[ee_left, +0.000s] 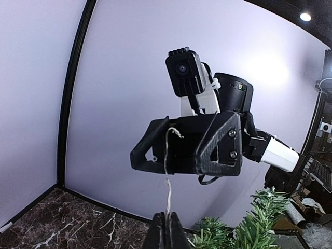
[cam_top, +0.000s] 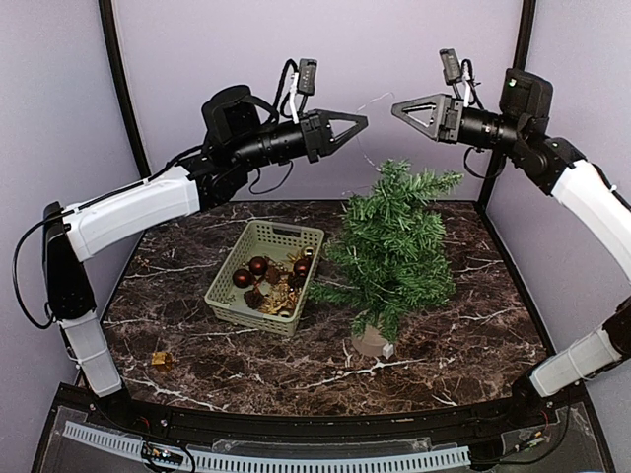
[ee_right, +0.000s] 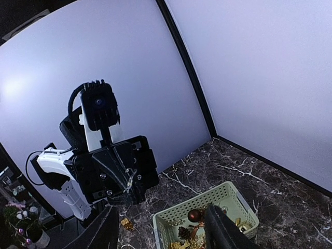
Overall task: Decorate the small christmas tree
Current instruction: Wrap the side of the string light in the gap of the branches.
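count: two arms, one small christmas tree (cam_top: 394, 246), one pale green basket (cam_top: 281, 233), one white thread (ee_left: 166, 194). three dark red baubles (cam_top: 258, 264) can be counted in the basket, mixed with gold pieces too tangled to count. one loose gold ornament (cam_top: 161, 360) lies on the marble table (cam_top: 463, 335) near its front left edge. one small white block (cam_top: 388, 350) sits against the tree's round base (cam_top: 371, 342).

position: the tree stands upright, right of centre, just beside the basket's right side. both claws hang high above the treetop, tip facing tip, near each other.

left gripper (cam_top: 361, 122): fingers pressed together, pinching the thread partway along; its upper part runs straight up in the left wrist view. whether it touches the other claw cannot be told.

right gripper (cam_top: 397, 107): fingers (ee_right: 109, 231) spread wide, holding nothing.

edges: lilac walls close the back and both sides. bare marble shows in front of the basket and tree, and between the tree and the right wall.
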